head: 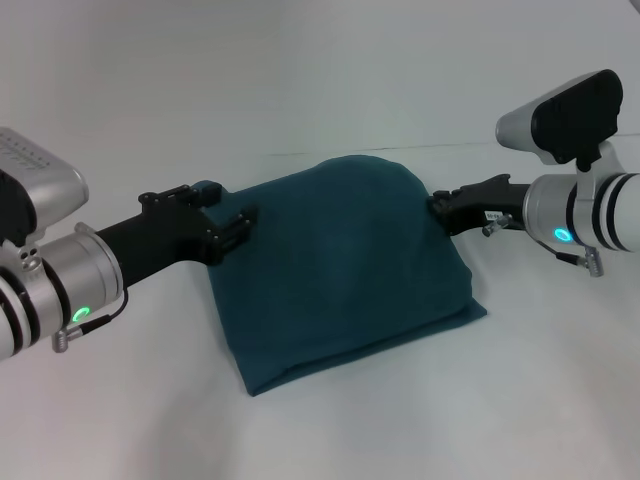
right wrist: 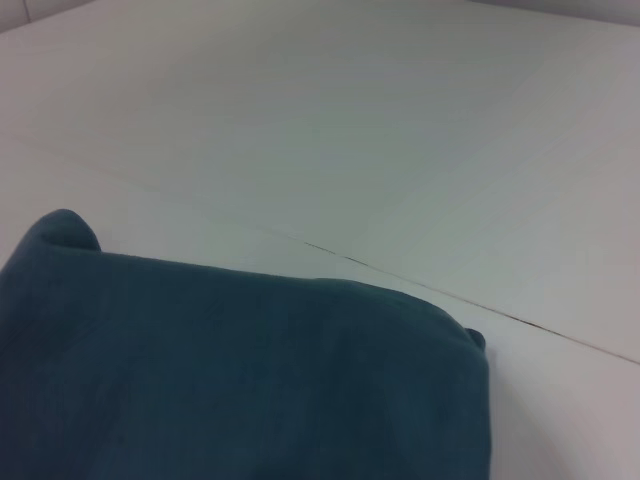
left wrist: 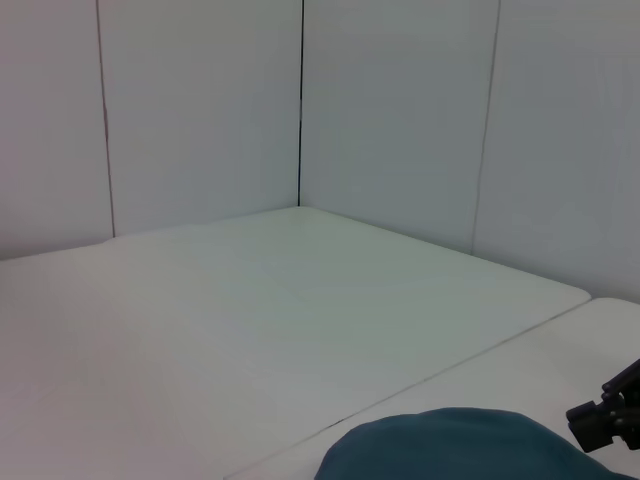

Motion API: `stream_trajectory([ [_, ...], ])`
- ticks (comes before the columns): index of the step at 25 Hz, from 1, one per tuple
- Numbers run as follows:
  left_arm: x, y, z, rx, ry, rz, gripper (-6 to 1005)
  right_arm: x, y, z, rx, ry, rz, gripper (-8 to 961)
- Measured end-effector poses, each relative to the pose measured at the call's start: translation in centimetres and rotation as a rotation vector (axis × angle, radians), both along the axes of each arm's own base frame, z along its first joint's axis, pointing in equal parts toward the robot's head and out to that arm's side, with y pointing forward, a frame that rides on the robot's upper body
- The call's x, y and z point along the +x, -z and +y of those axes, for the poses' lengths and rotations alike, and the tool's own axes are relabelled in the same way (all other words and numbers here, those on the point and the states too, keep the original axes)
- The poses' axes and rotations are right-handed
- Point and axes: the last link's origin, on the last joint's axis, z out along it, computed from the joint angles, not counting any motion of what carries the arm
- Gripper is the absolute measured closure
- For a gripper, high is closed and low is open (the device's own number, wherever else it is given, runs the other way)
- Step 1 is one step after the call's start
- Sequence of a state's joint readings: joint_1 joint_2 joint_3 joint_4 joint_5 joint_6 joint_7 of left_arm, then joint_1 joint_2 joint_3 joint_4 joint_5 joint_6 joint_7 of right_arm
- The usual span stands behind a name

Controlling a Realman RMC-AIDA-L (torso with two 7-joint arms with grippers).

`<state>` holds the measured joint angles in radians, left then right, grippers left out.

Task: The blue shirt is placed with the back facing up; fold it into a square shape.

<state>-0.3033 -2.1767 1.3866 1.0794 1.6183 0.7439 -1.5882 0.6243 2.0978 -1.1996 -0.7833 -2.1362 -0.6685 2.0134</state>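
Blue shirt (head: 345, 270) lies mid-table (head: 320, 90), plain side up, folded to a rough square, far edge humped. My left gripper (head: 232, 228) is part open over its far-left corner, raised. My right gripper (head: 438, 206) touches the far-right edge; cannot tell whether it grips.

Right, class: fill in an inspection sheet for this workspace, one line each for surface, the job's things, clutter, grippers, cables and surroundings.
Surface: white table, with a seam line across it in the wrist views.
Job's things: blue shirt, folded into a rounded bundle, plain side showing, far edge raised.
Clutter: nothing seen.
Grippers: left gripper at the shirt's left edge, right gripper at its right edge; right fingers hidden in cloth.
Cables: thin wire at the left wrist, small wire at the right wrist.
Surroundings: white panelled walls.
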Motion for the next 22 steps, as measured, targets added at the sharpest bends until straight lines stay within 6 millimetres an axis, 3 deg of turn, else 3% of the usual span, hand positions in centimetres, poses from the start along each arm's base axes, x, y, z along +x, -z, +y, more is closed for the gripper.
stream_trajectory([
  [8,-0.3,0.1,-0.1,-0.004,-0.006,0.002,460,0.2,-1.2,-0.8,0.001,0.047,0.048,810],
  [16,-0.3,0.2,-0.1,-0.006,-0.009,0.002,459,-0.7,-1.6,-1.4,-0.006,0.120,-0.021,587],
  [22,-0.4,0.3,-0.1,-0.010,-0.013,0.002,459,-2.2,-2.2,-2.0,-0.011,0.212,-0.107,357],
])
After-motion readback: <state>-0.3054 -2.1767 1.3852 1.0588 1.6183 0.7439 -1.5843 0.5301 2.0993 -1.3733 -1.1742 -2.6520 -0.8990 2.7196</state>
